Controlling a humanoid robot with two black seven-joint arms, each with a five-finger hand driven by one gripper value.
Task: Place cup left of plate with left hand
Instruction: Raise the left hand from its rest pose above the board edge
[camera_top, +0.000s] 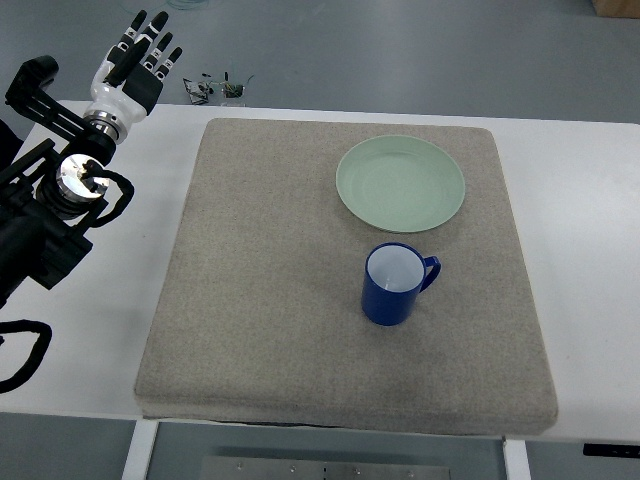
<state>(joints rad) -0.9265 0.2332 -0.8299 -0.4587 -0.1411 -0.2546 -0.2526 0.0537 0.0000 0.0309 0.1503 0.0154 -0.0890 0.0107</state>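
A blue cup (394, 285) with a white inside stands upright on the grey mat (270, 290), its handle pointing right. Just behind it lies a pale green plate (401, 184), empty. My left hand (143, 54) is raised at the far left corner of the table, well away from the cup, its black-and-white fingers (137, 30) stretched out and holding nothing. The right arm does not show.
The mat covers most of the white table (580, 200). A small dark-green object (222, 89) lies at the table's far edge, near the left hand. Black cables (25, 355) loop at the left edge.
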